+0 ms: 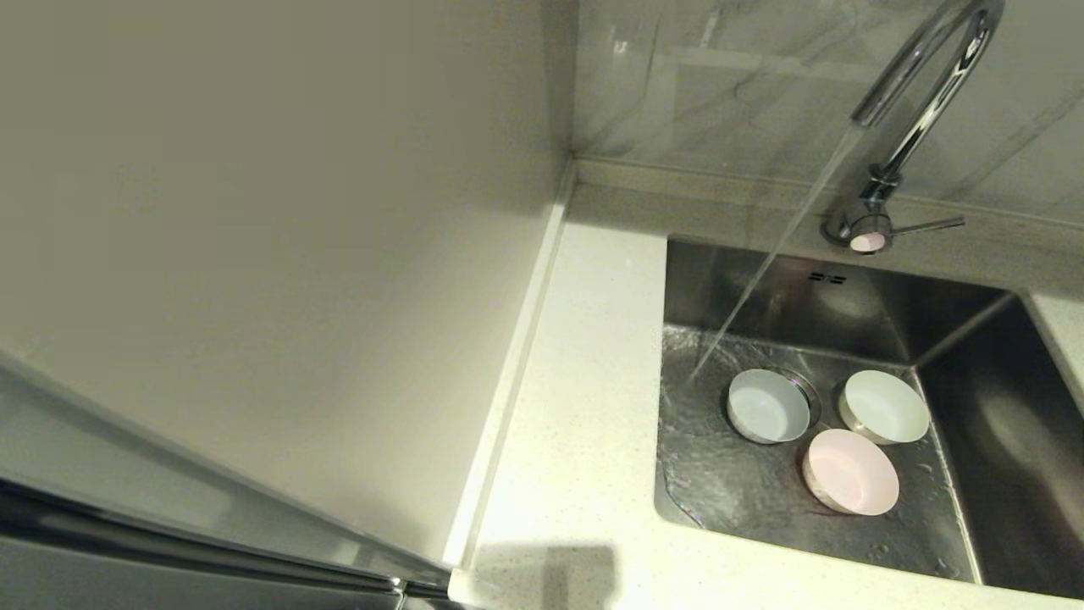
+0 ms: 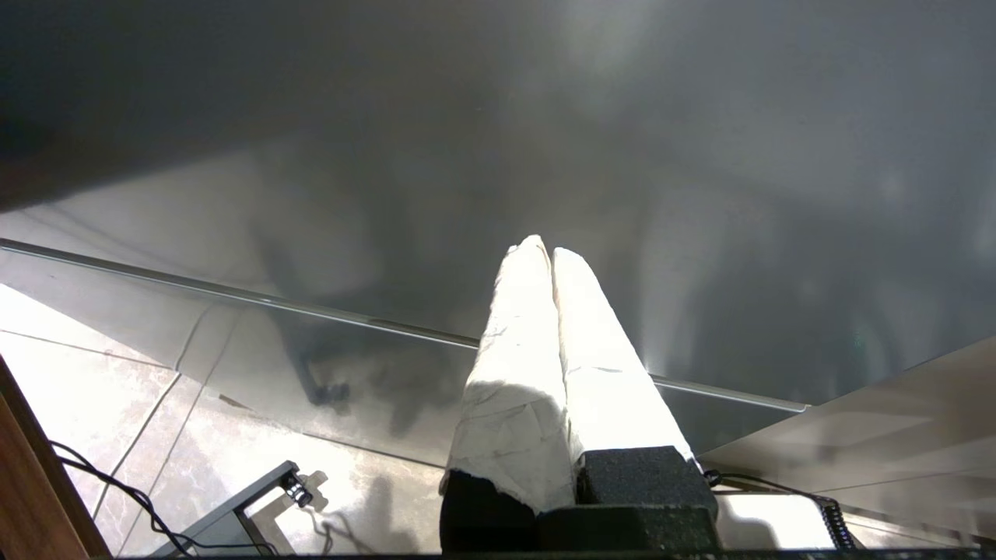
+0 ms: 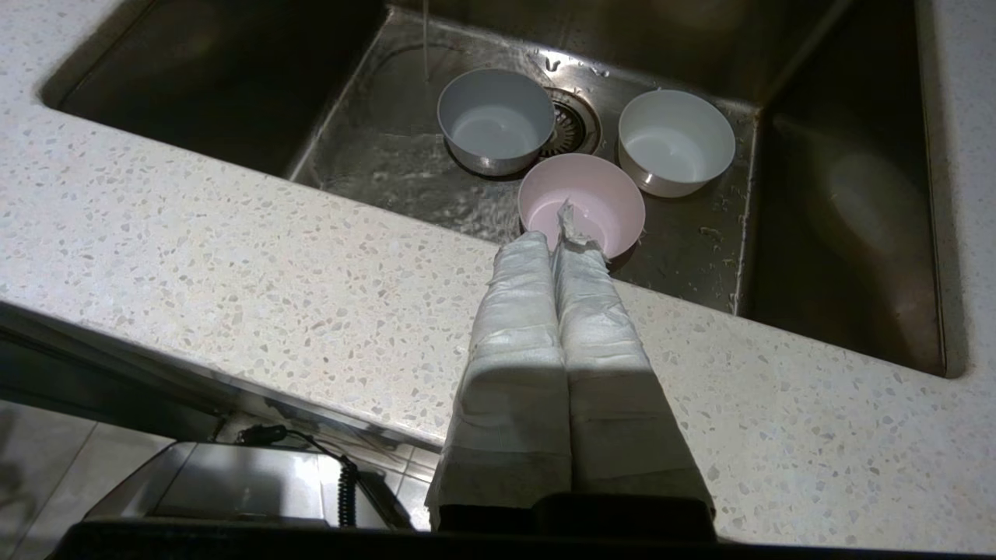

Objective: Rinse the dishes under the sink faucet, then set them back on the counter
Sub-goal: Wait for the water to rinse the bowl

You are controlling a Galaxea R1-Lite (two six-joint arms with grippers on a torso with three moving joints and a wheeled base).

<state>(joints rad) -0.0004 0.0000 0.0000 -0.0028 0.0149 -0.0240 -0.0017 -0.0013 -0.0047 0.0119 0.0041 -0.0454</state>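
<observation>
The dishes all sit upright on the floor of the sink (image 1: pixel 703 474), three small bowls grouped close around the drain. Nearest the front edge is the pale pink bowl (image 1: pixel 850 471); behind it to the left stands the pale blue-grey bowl (image 1: pixel 767 406), resting partly over the round drain strainer (image 3: pixel 572 128), and behind it to the right the whitish-mint bowl (image 1: pixel 885 407). The pink bowl sits just beside both of the others.

The counter (image 1: pixel 584 407) is a pale speckled stone worktop that wraps the front and left of the steel basin, with a low raised edge where it meets the plain cream wall panel (image 1: pixel 279 254) on the left. At the far side, marbled grey wall tiles (image 1: pixel 720 76) rise behind the faucet (image 1: pixel 923 93), a chrome gooseneck with a thin side lever (image 1: pixel 930 225). Water (image 1: pixel 762 280) runs from its spout in a slanted stream and lands on the basin floor just left of the blue-grey bowl, not inside any bowl; the floor there is wet and rippled. Two small overflow slots (image 1: pixel 827 277) show in the back wall of the basin.

The right gripper (image 3: pixel 554 233) hangs above the front strip of counter, its white-wrapped fingers pressed together and holding nothing, tips pointing toward the pink bowl. The left gripper (image 2: pixel 543 250) is parked away from the sink over a tiled floor (image 2: pixel 101 389), fingers likewise closed and empty.
</observation>
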